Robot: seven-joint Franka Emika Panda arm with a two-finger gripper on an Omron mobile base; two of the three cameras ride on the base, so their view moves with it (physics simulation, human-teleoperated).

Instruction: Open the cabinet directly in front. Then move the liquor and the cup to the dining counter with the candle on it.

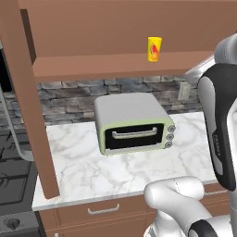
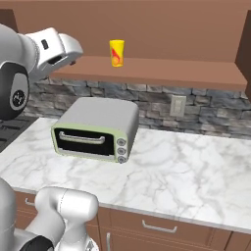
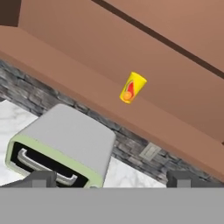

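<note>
Here the gripper [image 3: 111, 178] gapes wide, facing the tapered yellow cup [image 3: 132, 87] on the smooth brown cabinet [image 3: 87, 52] floor.

Grey stone backsplash [image 2: 206, 115] behind a white marble counter [image 2: 186, 171]. A toaster oven [image 1: 134, 122] sits there, wooden drawers [image 2: 162, 228] below.

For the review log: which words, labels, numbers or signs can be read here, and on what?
No readable text.
cup: a red-orange mark, no letters.
toaster oven: three plain knobs, no legible markings.
Robot arm: small dark print, too blurred to read.
</note>
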